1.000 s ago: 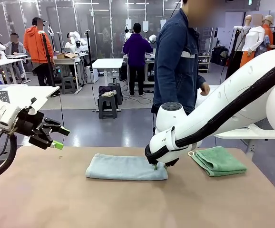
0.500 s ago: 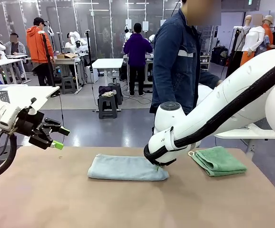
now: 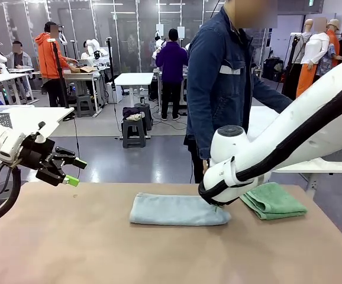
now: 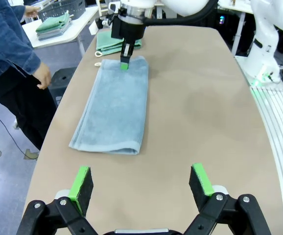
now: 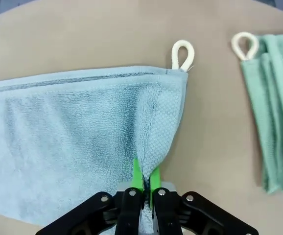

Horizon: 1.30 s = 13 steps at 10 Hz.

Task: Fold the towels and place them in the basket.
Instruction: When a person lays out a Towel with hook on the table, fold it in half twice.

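Note:
A pale grey-blue towel (image 3: 180, 210) lies folded lengthwise across the middle of the table. My right gripper (image 3: 216, 204) is shut on its right end, pinching a fold of terry near the corner with the white loop (image 5: 183, 54). In the right wrist view the green pads (image 5: 138, 177) clamp the towel (image 5: 73, 132) right at its edge. A mint green towel (image 3: 273, 200) lies folded just right of it, apart from it. My left gripper (image 3: 76, 171) hovers open above the table's left side, empty, with the blue towel (image 4: 114, 105) ahead of it. The dark basket (image 4: 65, 7) stands on a side table.
A person in a denim jacket (image 3: 224, 77) stands at the far edge of the table, one hand (image 4: 43, 76) hanging near the towel's side. Beside the basket on the white side table (image 4: 78, 27) lies a stack of folded green cloth (image 4: 53, 24). Bare brown tabletop (image 3: 159, 254) spreads in front.
My right gripper has closed on the blue towel's end and dragged the towel to the right, toward the green one. The person has leaned to the right. The left arm has stayed put.

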Each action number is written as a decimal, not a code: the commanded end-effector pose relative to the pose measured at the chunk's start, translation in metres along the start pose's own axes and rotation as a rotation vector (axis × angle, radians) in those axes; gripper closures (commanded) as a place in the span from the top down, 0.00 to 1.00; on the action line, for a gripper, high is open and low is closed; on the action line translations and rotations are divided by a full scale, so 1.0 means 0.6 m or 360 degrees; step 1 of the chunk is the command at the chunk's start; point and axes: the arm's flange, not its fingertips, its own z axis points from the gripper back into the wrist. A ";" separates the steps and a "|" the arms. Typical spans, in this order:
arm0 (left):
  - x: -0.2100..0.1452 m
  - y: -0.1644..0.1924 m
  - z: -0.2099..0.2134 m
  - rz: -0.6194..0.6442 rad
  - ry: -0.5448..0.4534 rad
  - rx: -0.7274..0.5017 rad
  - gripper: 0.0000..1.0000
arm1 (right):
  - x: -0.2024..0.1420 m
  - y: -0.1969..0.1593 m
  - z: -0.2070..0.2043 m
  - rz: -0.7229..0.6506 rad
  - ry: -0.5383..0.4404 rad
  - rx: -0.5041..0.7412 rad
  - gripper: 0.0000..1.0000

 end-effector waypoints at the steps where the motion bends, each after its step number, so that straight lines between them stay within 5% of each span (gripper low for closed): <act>1: 0.005 -0.001 0.001 0.0020 0.0010 0.0016 1.00 | -0.010 0.000 0.045 0.0096 -0.0055 -0.0031 0.00; 4: 0.005 -0.001 0.001 0.0020 0.0010 0.0016 1.00 | 0.005 0.104 0.114 0.0230 -0.0144 -0.0162 0.00; 8: 0.005 -0.001 0.001 0.0020 0.0010 0.0016 1.00 | 0.034 0.300 0.133 0.0186 -0.0026 -0.0129 0.00; 13: 0.005 -0.001 0.001 0.0020 0.0010 0.0016 1.00 | 0.036 0.404 0.115 0.0093 0.0175 0.0028 0.00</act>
